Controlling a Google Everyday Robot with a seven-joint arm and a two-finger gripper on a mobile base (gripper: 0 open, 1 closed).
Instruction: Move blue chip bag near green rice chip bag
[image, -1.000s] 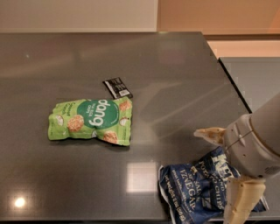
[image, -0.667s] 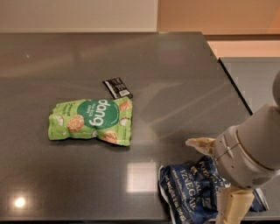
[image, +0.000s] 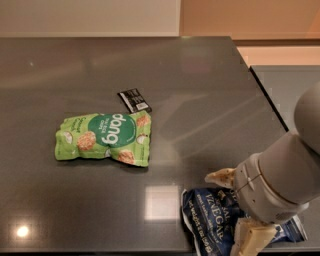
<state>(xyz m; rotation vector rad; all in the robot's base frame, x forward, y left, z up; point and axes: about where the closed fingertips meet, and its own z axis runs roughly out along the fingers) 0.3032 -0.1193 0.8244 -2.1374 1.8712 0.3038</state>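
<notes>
The blue chip bag (image: 210, 220) lies flat near the table's front right edge, partly covered by my arm. My gripper (image: 234, 210) hangs over the bag's middle, open, with one pale finger (image: 220, 177) beyond the bag's far edge and the other (image: 251, 240) at its near side. I cannot tell whether the fingers touch the bag. The green rice chip bag (image: 105, 138) lies flat left of centre, well apart from the blue bag.
A small black flat packet (image: 134, 100) lies just behind the green bag. The dark grey table (image: 200, 90) ends at a right edge close to my arm and a front edge just below the blue bag.
My gripper has shifted left and slightly down over the blue chip bag. Both bags and the black packet have stayed where they were.
</notes>
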